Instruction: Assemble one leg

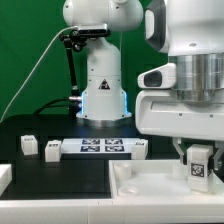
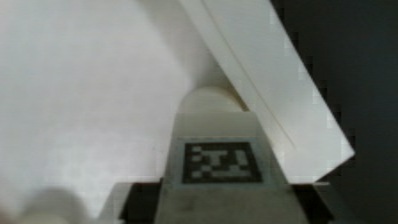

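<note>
My gripper [image 1: 200, 172] is shut on the leg [image 1: 200, 160], a small white block with a black-and-white tag facing outward. It holds the leg upright over the large white tray-like part [image 1: 150, 190] at the exterior view's lower right. In the wrist view the leg [image 2: 222, 135] runs out from between my gripper's [image 2: 222, 205] dark fingers [image 2: 157, 200]. Its far tip is close to the tray part's raised wall [image 2: 267, 70]. Whether the tip touches the tray part I cannot tell.
The marker board [image 1: 100, 147] lies mid-table. Two loose legs [image 1: 28, 145] [image 1: 52, 151] stand at its left in the exterior view, and another small block [image 1: 141, 149] at its right end. A white part [image 1: 4, 178] shows at the left edge. The arm's base [image 1: 100, 80] stands behind.
</note>
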Motion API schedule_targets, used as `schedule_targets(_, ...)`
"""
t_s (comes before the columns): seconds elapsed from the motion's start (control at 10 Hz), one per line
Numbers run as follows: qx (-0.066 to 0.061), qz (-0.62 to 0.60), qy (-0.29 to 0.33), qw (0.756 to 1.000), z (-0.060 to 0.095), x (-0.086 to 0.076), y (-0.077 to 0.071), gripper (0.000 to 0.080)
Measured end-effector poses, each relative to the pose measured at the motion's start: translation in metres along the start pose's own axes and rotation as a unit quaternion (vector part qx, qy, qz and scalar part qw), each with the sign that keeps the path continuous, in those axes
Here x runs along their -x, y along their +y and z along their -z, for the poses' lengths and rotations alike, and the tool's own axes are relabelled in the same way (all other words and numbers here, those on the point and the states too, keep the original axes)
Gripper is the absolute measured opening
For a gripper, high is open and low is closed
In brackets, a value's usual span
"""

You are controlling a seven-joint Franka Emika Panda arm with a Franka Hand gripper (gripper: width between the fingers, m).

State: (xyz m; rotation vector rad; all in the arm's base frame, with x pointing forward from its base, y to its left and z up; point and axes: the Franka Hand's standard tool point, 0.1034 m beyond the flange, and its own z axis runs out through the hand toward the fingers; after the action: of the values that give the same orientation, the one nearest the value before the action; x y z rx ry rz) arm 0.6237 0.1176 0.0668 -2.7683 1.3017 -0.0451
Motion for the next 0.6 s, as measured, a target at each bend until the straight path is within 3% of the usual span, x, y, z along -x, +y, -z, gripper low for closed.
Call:
schedule_targets(0.4,0.002,-0.137,-0.006,0.991,-0.0004,0.0007,-0.0006,0.029)
schedule_targets(0.5,0.002,-0.128,-0.006,0.992,-0.0006,0.001,-0.0007,0.0389)
schedule_targets(0.6,0.001,-0.104,-0.006,0.995,-0.0005,0.0011,-0.0009,0.0389)
